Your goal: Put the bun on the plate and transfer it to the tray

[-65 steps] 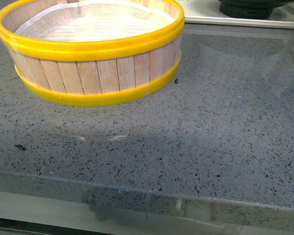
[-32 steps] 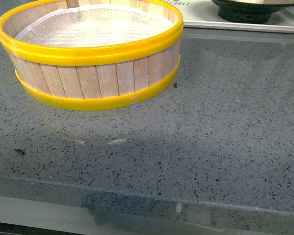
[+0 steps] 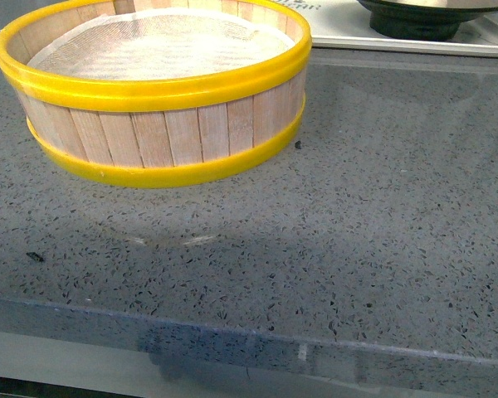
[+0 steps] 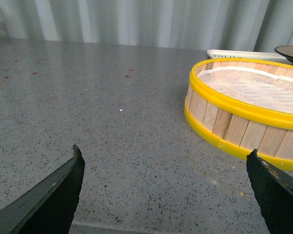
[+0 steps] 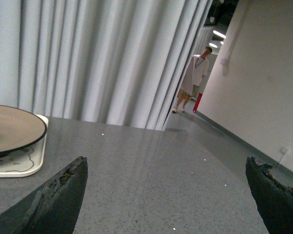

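Grey speckled stone countertop [image 3: 373, 232], polished, faintly reflective, filling most of the front view; rounded front edge visible low in that view. Pale pleated curtain [image 4: 136, 22] behind it in both wrist views.

Round steamer basket [image 3: 162, 124] of upright wooden slats, bound by two glossy yellow bands, lined inside with white woven mesh cloth [image 3: 149, 41]; sitting on the countertop at the far left of the front view, seen again in the left wrist view [image 4: 244, 122].

Flat rectangular cream-white tray [image 3: 481, 43] with raised rim, far right of the front view, just beyond the basket and apart from it; small cartoon print on its corner in the right wrist view [image 5: 17, 161].

Round plate [image 5: 14, 129], tan-brown matte top, thin black rim, black foot [image 3: 419, 21], resting on the tray. Sliver of something pale on the plate at the edge of the right wrist view; cannot confirm as the bun. Something pale also seen on the plate at the top edge of the front view; bun not in the basket.

Left gripper [image 4: 163, 187]: two dark, smooth, pointed fingertips [image 4: 63, 190] spread wide, nothing between them, hanging above bare countertop beside the basket.

Right gripper [image 5: 166, 192]: two dark, rough-surfaced fingertips [image 5: 63, 190] spread equally wide, nothing held, above bare countertop just beside the tray.

Small dark speck [image 3: 35, 256] on the countertop near the front edge.
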### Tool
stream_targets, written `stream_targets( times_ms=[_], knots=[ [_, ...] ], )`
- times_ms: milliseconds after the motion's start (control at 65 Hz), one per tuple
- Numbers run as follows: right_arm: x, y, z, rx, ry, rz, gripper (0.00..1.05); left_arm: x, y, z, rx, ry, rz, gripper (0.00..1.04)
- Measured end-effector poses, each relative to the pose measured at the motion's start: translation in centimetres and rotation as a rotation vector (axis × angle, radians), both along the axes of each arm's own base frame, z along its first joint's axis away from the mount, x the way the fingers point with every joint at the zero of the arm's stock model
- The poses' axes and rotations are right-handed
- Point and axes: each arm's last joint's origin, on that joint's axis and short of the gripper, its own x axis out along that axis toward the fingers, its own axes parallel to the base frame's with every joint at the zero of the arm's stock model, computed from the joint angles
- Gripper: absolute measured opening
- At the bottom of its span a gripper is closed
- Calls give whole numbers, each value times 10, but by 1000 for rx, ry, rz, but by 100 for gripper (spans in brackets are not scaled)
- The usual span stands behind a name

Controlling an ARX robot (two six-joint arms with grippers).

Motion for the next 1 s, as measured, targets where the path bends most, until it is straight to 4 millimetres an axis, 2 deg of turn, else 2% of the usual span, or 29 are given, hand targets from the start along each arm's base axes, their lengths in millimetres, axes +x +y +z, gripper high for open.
stream_targets(
  times_ms=[77,123,231,431,570,1001],
  knots=[
    [-15,8,-9,124,113,223,75,0,0,0,0,0,0,98],
    [-21,12,-17,191,151,279,68,0,0,0,0,0,0,98],
    [-30,19,-31,253,158,303,51,0,0,0,0,0,0,98],
    [-41,30,-57,290,156,304,2,0,0,0,0,0,0,98],
    [-47,41,-70,291,158,309,2,0,0,0,0,0,0,98],
    [-58,42,-85,291,155,306,2,0,0,0,0,0,0,98]
  ],
)
